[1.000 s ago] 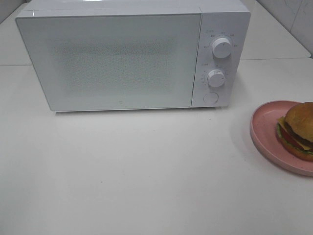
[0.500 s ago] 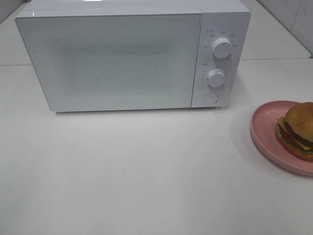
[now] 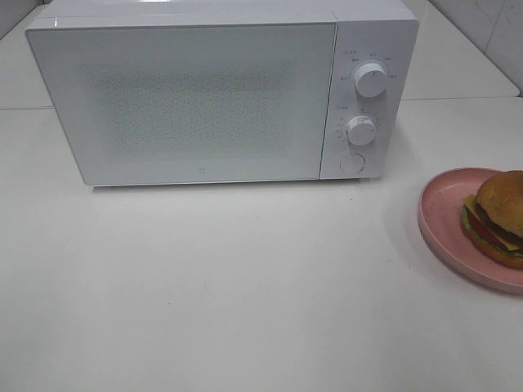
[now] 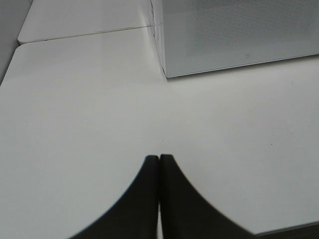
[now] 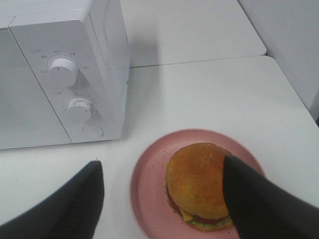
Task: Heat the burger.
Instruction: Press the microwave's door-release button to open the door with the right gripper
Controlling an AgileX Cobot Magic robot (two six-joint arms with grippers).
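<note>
Cropped by the high view's right edge: round pink plate (image 3: 441, 224) and golden-bunned burger (image 3: 500, 208); too small to read: grey markings (image 3: 373, 55) around white microwave knobs (image 3: 371, 80)

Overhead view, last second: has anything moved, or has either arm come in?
Nothing visibly changed. The microwave is shut as before, the burger sits in the same spot on the pink plate, and no arm has come into that view.

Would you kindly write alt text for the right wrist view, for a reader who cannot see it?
A burger sits on a pink plate on a white table, framed by the dark fingers of the open right gripper. A white microwave with two dials stands nearby.
</note>
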